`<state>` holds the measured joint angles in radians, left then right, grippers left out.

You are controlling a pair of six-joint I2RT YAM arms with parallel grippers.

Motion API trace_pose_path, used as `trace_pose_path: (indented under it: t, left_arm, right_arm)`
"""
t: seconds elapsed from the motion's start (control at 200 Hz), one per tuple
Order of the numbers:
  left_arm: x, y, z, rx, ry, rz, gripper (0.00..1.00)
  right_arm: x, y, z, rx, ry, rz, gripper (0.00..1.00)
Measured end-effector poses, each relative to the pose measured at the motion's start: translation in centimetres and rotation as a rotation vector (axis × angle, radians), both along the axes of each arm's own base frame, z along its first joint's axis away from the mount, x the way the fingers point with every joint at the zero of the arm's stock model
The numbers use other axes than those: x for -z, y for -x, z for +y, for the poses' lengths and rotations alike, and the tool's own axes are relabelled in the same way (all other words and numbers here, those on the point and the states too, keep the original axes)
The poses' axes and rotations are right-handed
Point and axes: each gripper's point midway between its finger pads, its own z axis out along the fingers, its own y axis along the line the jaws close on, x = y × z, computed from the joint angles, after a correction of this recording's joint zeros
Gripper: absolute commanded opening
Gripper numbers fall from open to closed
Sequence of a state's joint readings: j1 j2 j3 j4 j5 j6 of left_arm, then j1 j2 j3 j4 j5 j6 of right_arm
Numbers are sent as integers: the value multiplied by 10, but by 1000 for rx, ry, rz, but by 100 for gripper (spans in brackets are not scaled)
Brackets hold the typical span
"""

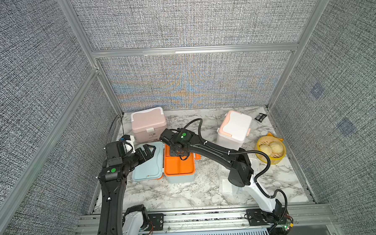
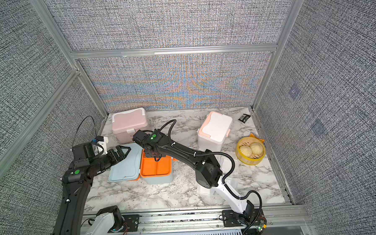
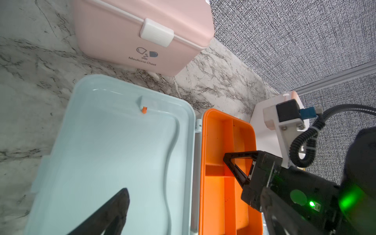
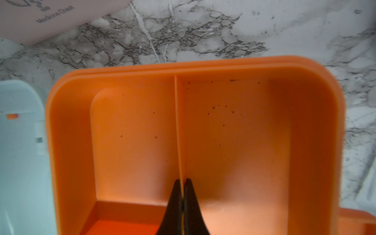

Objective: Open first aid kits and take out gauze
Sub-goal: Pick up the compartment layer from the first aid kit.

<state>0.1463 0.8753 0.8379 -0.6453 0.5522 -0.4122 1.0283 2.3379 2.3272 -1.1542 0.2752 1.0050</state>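
The pale blue-and-orange first aid kit stands open, its blue lid folded flat to the left. An orange tray sits in its top, showing bare compartments. My right gripper reaches down into the tray, shut on its thin middle divider. My left gripper hovers open over the lid; both fingers show. The pink-and-white kit and the white-and-peach kit are shut. Flat clear gauze packets lie on the table by the right arm.
A yellow basket with buns stands at the right, and a small black wrapper lies in the back right corner. Grey walls close the marble table on three sides. The pink kit stands just behind the open lid.
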Motion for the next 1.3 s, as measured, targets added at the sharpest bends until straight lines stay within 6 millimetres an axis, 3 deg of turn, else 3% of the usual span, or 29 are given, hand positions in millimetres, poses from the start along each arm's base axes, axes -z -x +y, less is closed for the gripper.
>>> trace_pose_path:
  t: [0.12, 0.48, 0.926, 1.131, 1.301]
  left_arm:
    - [0, 0, 0, 1, 0, 0, 100]
    - [1, 0, -1, 3, 0, 3, 100]
    - [0, 1, -2, 9, 3, -1, 100]
    - [-5, 3, -5, 21, 10, -18, 100]
    - [-15, 4, -9, 40, 19, -68, 100]
  right_arm:
    - [-11, 10, -4, 4, -10, 21, 0]
    - [-38, 14, -10, 4, -49, -3, 0]
    - [-108, 28, -27, -124, -183, -155, 0]
    - [-133, 40, -59, -198, -288, -297, 0]
    - [-149, 47, -112, -208, -399, -438, 0]
